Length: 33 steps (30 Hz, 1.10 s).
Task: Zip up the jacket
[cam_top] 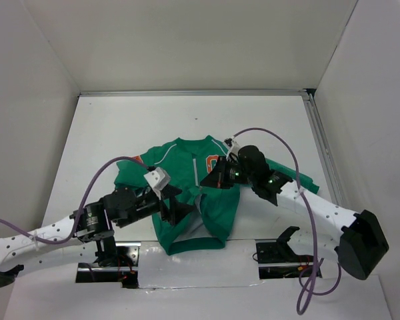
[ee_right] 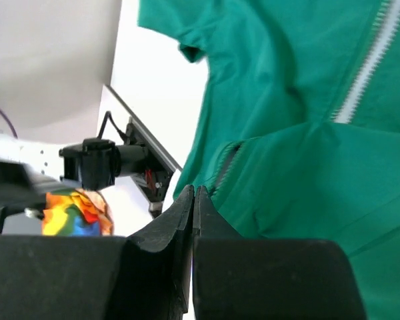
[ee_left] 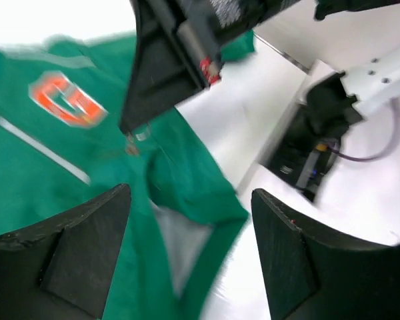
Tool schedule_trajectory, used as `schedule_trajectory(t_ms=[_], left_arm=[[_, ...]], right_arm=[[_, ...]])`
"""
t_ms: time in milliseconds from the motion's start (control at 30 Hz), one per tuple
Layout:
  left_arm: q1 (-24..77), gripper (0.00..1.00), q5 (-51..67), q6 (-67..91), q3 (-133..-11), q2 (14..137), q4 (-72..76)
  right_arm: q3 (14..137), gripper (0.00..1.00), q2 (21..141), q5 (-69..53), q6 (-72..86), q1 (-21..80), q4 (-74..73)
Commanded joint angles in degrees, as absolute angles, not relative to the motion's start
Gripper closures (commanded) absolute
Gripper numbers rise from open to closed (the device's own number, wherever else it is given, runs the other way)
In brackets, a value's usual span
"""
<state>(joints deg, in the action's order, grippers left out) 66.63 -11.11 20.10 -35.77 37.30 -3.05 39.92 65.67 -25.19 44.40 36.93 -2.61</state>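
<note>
In the middle of the counter lies the jacket, front up, collar away from the arms. Its lower front gapes and shows pale lining. The right hand is pressed together at the zip, about chest height. The left wrist view puts its tips on a small metal piece, likely the pull, but blur hides whether it is pinched. The left hand stands wide apart over the lower left front, holding nothing. I judge the left hand should pin the hem beside the zip's foot, keeping the cloth taut while the right draws straight toward the collar. The right arm lies across a sleeve, with its purple cable looping above. A black bracket sits at the near edge.
</note>
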Motion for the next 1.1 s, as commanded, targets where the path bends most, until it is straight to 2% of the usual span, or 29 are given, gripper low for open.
schedule_trajectory(t_ms=[0,167,300,500,533,700,800,1067], left_arm=[[66.88,0.15,-5.47,37.33,-37.88,38.31,-12.3],[66.88,0.21,4.81,49.99,-37.62,44.98,-11.97],[66.88,0.23,5.27,61.48,-32.72,46.32,-7.13],[66.8,0.14,4.48,66.27,-26.91,44.56,7.69],[66.8,0.01,4.13,66.1,-27.33,46.3,8.52],[66.97,0.01,0.71,61.79,-35.41,55.62,4.4],[66.89,0.01,-4.03,66.51,-37.09,59.85,-5.77],[66.62,0.01,-5.97,79.07,-26.9,61.69,-13.35]], right_arm=[[37.89,1.0,61.53,-18.28,42.8,40.07,2.81],[33.06,1.0,59.86,-16.96,46.49,42.8,7.36],[30.68,1.0,58.98,-17.58,49.83,42.89,9.14],[29.36,1.0,56.61,-16.44,51.23,43.68,9.22],[28.83,1.0,56.34,-16.17,52.28,43.77,9.58],[29.18,1.0,54.49,-14.25,52.91,43.42,8.36],[31.37,1.0,54.58,-11.52,50.63,42.02,2.39],[31.38,1.0,65.19,-13.7,43.17,39.81,-4.49]])
